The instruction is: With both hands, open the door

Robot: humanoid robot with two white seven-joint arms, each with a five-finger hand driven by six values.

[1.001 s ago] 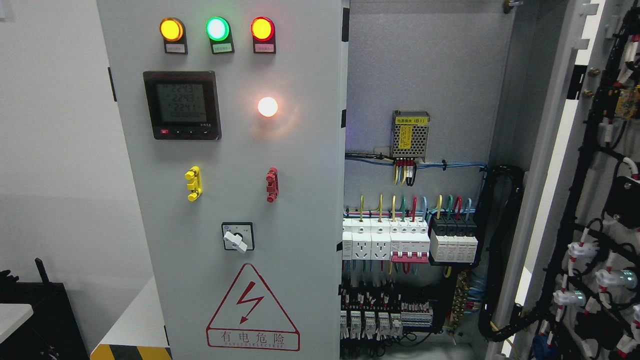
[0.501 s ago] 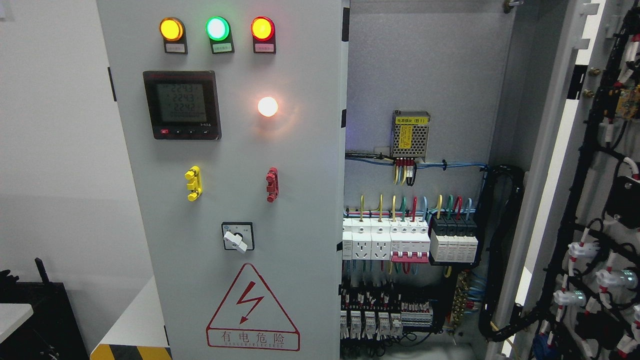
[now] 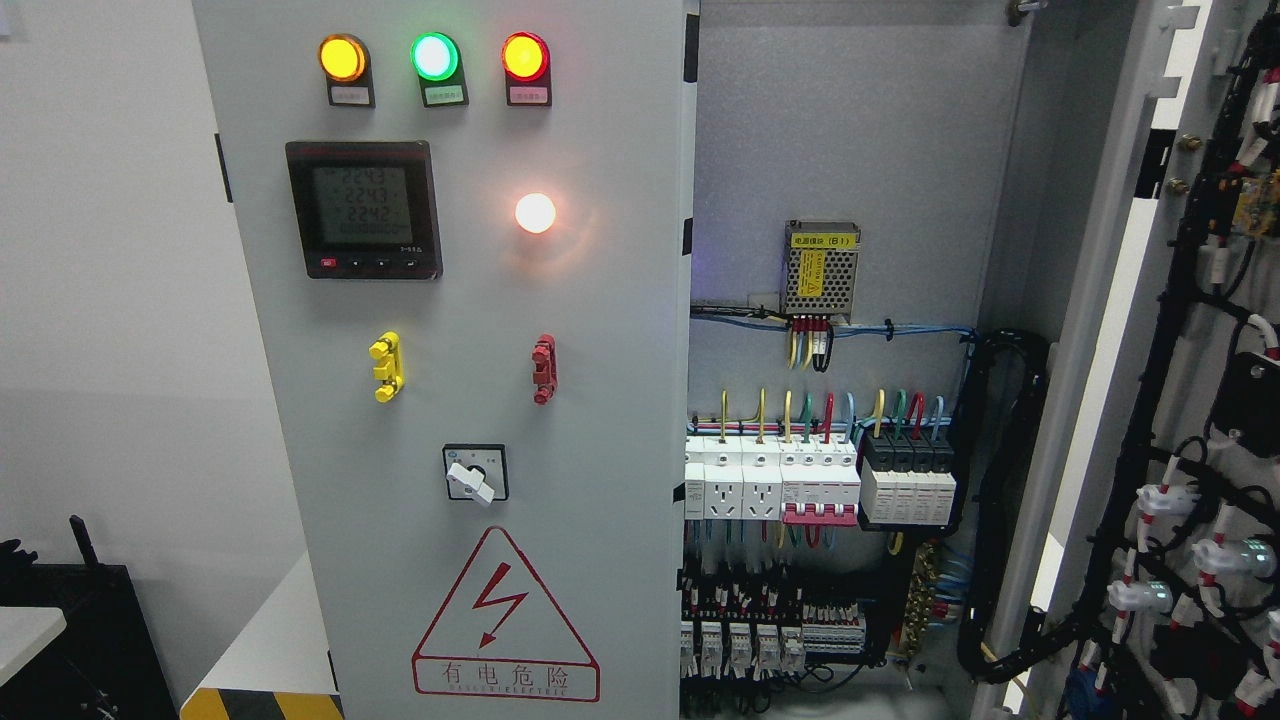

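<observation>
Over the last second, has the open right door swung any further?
No. The right door sits at the same angle as before; its inner edge keeps the same gap from the power supply on the back panel.

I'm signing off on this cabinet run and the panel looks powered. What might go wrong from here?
1. The right door already hangs open, baring the breakers and wiring while the indicator lamps glow; a reaching hand might touch live parts.
2. Cable bundles run beside the open door's edge and could snag fingers.
3. The left door is shut, and neither hand is in view, so the approach to its handles cannot be checked.
</observation>
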